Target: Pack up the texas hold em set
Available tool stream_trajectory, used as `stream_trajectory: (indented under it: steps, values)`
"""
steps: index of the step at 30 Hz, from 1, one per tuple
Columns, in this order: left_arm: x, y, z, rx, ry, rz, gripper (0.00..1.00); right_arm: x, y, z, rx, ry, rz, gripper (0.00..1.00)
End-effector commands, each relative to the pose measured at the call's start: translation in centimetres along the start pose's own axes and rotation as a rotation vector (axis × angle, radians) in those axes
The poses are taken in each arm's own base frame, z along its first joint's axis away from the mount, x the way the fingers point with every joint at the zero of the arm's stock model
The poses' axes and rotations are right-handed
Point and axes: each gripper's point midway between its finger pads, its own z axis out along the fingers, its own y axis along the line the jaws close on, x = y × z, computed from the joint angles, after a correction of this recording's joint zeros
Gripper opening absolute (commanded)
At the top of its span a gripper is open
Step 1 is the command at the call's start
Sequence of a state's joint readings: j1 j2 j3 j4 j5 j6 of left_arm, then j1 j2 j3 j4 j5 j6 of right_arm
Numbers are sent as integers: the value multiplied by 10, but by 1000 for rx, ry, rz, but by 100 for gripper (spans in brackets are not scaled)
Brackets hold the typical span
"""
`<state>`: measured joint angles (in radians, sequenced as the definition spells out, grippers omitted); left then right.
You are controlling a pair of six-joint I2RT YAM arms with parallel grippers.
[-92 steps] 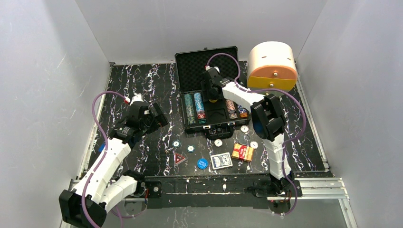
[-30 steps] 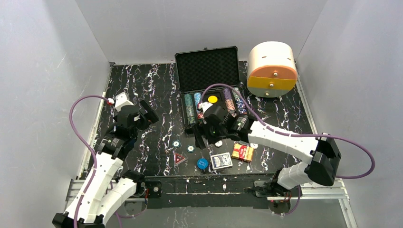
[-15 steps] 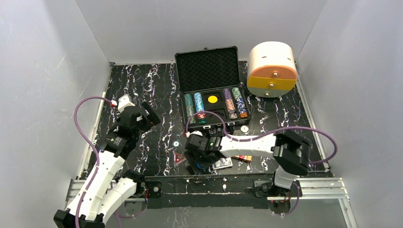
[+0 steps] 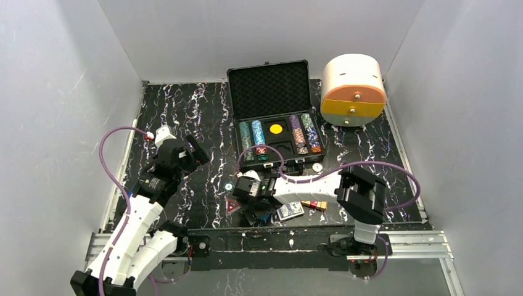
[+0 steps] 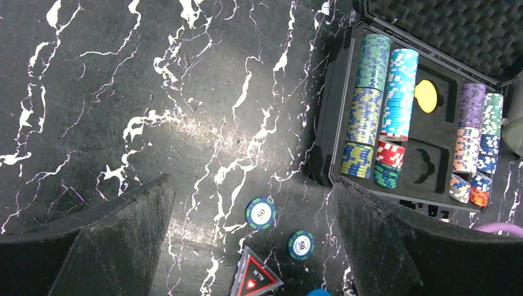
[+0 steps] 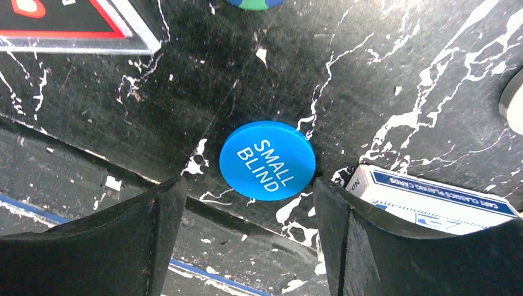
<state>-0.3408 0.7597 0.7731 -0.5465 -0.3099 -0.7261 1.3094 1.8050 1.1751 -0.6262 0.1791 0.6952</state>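
The black briefcase (image 4: 268,92) lies open at the back, with rows of poker chips (image 4: 253,139) and a yellow button (image 4: 275,129) in its tray (image 5: 441,148). On the table in front lie a red triangle (image 4: 232,206), a blue card deck (image 4: 288,211), a red deck (image 4: 317,205), loose chips (image 5: 260,213) and a white button (image 4: 317,167). My right gripper (image 6: 250,185) is open and low at the near edge. Its fingertips flank the blue SMALL BLIND button (image 6: 267,160) without touching it. My left gripper (image 5: 251,185) hangs open and empty, left of the case.
A white-and-orange cylindrical box (image 4: 353,89) stands at the back right beside the case. The blue deck (image 6: 432,197) lies right against my right finger. The table's near edge and metal rail (image 4: 277,237) sit just under the right gripper. Grey walls close three sides.
My right arm has swung from the case down to the near edge, over the blue button, and its jaws have widened a little. The left arm has barely shifted.
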Motion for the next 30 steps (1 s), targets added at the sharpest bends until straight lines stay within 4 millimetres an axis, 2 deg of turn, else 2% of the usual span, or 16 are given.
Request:
stream_trajectory:
  steps: [1, 8, 11, 13, 15, 19, 25, 30]
  values:
    - [-1, 1, 0, -12, 0, 3, 98, -11, -4, 11, 60, -29, -11, 81]
    - [-1, 0, 1, -12, 3, 3, 98, -2, -17, 20, 142, 15, -9, 71]
    - [0, 0, 1, -12, 5, 2, 98, 0, -17, 21, 138, 20, -1, 62]
    - [0, 0, 1, -11, 6, 0, 98, -2, -17, 19, 140, 6, 7, 56]
    - [0, 0, 0, -9, 6, 0, 98, -8, -21, 17, 162, -21, 16, 55]
    - [-1, -1, -1, -4, 5, 0, 98, -24, -23, 8, 176, -87, 29, 55]
    - [2, 2, -2, -6, 9, 3, 98, -61, -26, -25, 169, -236, 55, 56]
    - [3, 3, -2, -8, 10, 3, 98, -106, -53, -62, 176, -375, 138, 58]
